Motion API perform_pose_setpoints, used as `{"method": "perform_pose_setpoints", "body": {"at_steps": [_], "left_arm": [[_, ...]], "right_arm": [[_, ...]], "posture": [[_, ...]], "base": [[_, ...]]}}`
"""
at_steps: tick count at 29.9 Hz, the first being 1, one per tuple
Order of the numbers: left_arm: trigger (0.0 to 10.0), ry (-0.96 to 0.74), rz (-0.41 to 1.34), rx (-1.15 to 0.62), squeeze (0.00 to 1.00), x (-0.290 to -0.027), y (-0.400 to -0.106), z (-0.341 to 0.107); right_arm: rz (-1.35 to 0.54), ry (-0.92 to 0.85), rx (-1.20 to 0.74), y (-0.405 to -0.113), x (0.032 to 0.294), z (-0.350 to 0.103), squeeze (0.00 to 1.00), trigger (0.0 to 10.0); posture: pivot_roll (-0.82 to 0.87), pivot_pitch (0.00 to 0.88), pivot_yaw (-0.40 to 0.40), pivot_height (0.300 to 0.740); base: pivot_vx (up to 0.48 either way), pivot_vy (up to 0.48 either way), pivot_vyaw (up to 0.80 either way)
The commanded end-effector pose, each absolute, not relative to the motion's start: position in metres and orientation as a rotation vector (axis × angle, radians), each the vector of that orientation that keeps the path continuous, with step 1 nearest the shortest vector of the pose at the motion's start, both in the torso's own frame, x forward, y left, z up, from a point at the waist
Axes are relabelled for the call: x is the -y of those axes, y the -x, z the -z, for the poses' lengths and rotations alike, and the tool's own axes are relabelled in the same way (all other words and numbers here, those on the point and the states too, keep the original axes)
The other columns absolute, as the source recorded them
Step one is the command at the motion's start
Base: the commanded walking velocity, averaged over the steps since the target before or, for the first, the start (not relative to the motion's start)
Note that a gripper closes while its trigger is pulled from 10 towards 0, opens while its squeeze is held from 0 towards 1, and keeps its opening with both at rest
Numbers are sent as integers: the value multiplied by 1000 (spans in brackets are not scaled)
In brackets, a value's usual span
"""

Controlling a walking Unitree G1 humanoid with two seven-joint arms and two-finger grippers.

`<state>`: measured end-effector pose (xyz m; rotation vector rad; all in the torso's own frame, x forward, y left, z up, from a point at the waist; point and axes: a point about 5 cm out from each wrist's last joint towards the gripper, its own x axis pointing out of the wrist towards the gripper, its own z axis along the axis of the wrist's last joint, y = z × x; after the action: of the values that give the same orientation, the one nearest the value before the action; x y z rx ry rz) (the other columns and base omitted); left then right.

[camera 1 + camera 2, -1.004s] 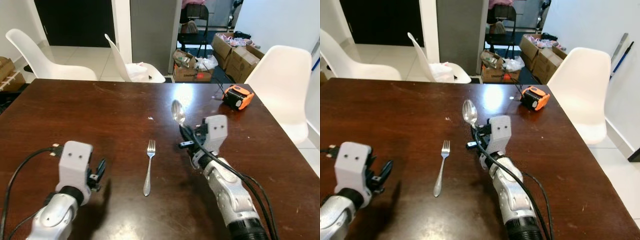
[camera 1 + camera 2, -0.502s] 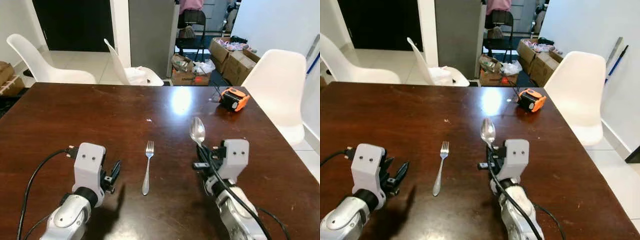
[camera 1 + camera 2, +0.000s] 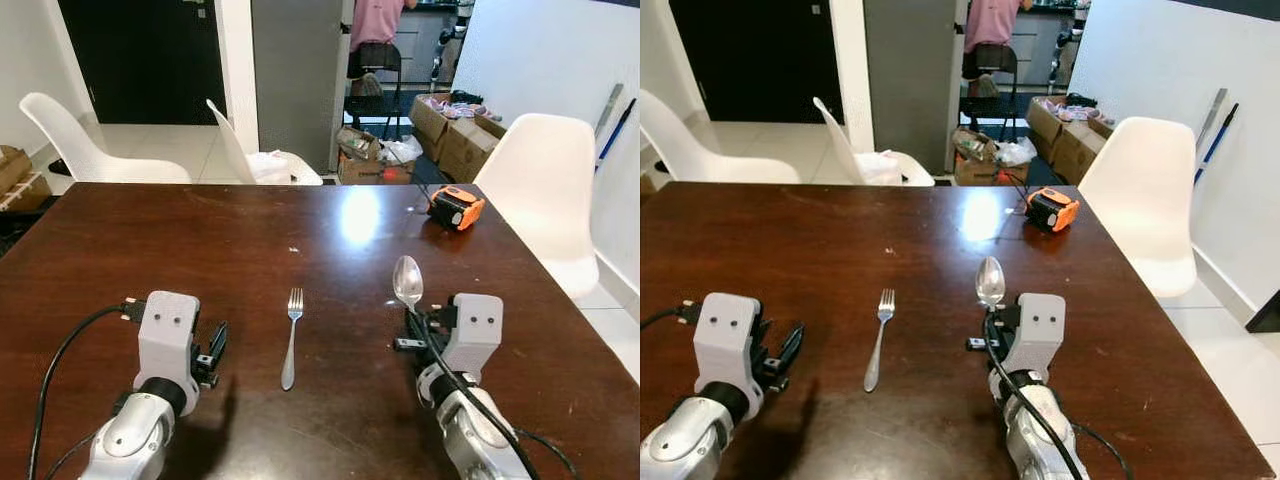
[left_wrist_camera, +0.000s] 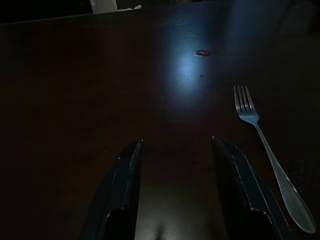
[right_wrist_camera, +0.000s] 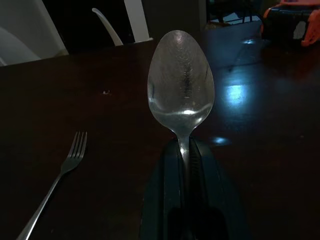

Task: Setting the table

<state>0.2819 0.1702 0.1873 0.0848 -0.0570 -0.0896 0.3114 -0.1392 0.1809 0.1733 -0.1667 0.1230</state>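
Lying at the table's centre, the fork looks placed already. At its three o'clock the right gripper pinches a spoon upright, not yet laid down. Off at nine o'clock, the left gripper hovers spread and empty.

My right gripper carried spoon from far centre, above fork line, rightward and nearer; now right of fork, bowl up. My left gripper edged rightward, closer to fork's left. Head view tilted up: person now visible past doorway
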Motion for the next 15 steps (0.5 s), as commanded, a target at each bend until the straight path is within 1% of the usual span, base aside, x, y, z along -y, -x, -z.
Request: {"method": "perform_pose_setpoints", "body": {"at_steps": [1, 8, 12, 14, 15], "left_arm": [[10000, -75, 88, 41, 0, -170, -281, -182], [10000, -79, 77, 39, 0, -172, -282, -178], [10000, -65, 62, 40, 0, -170, -283, -172], [10000, -61, 60, 42, 0, -169, -283, -171], [10000, -47, 56, 52, 0, -166, -286, -171]], "right_arm": [[-118, -178, 147, -312, 139, -178, 0, 10000], [-132, -173, 157, -313, 136, -181, 0, 10000], [-147, -154, 160, -313, 135, -181, 0, 10000], [-150, -151, 159, -313, 135, -182, 0, 10000], [-159, -141, 158, -314, 136, -183, 0, 10000]], "posture": [[70, 95, 62, 740], [59, 91, 61, 740], [31, 75, 29, 740], [31, 75, 29, 740], [19, 68, 12, 740]], "base": [[0, 0, 0], [0, 0, 0], [0, 0, 0], [0, 0, 0], [0, 0, 0]]}}
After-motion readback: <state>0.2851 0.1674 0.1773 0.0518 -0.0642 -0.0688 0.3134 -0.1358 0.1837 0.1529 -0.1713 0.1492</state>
